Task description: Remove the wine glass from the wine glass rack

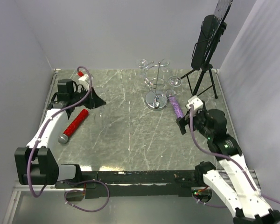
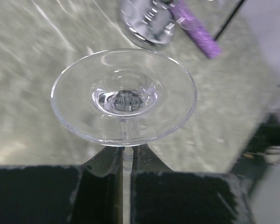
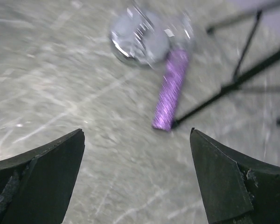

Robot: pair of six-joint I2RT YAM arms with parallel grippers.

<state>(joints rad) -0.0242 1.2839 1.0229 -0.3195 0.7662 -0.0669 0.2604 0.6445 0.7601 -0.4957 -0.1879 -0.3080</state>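
Top view: wine glass rack (image 1: 155, 86) stands at 1 o'clock on the worktop (image 1: 126, 135). A purple tube (image 1: 176, 106) lies just beside its base, at 4 o'clock.
Left wrist: left fingers (image 2: 177, 196) clenched on the stem of the wine glass (image 2: 123, 95). Foot faces the camera. Glass is off the rack.
Right wrist: right fingers (image 3: 42, 172) spread wide, grasping nothing.

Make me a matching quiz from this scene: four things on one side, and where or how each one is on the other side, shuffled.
Things:
1. left gripper
2. right gripper
3. purple tube
4. red tube

States:
a. lies beside the wine glass rack base
b. shut on the wine glass stem
c. lies on the left half of the table
d. open, holding nothing

Pairs: 1-b, 2-d, 3-a, 4-c
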